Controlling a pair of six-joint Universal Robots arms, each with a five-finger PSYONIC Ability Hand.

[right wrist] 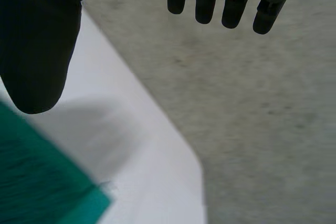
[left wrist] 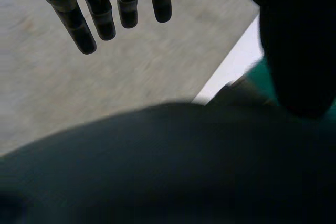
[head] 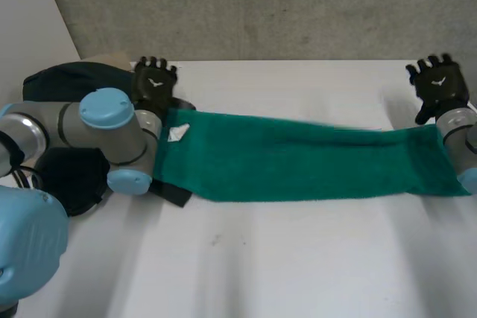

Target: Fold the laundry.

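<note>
On the white table (head: 298,266), a green towel (head: 298,161) stretches left to right across the middle of the frame, with a white tag (head: 177,133) near its left end. A black cloth (head: 173,194) pokes out under that end, beside the left arm (head: 112,128). Farther back, the left hand (head: 155,80) at upper left and the right hand (head: 440,83) at upper right sit just beyond the towel's far corners. Both are spread wide and hold nothing. Dark clothes (head: 59,80) are heaped at far left.
</note>
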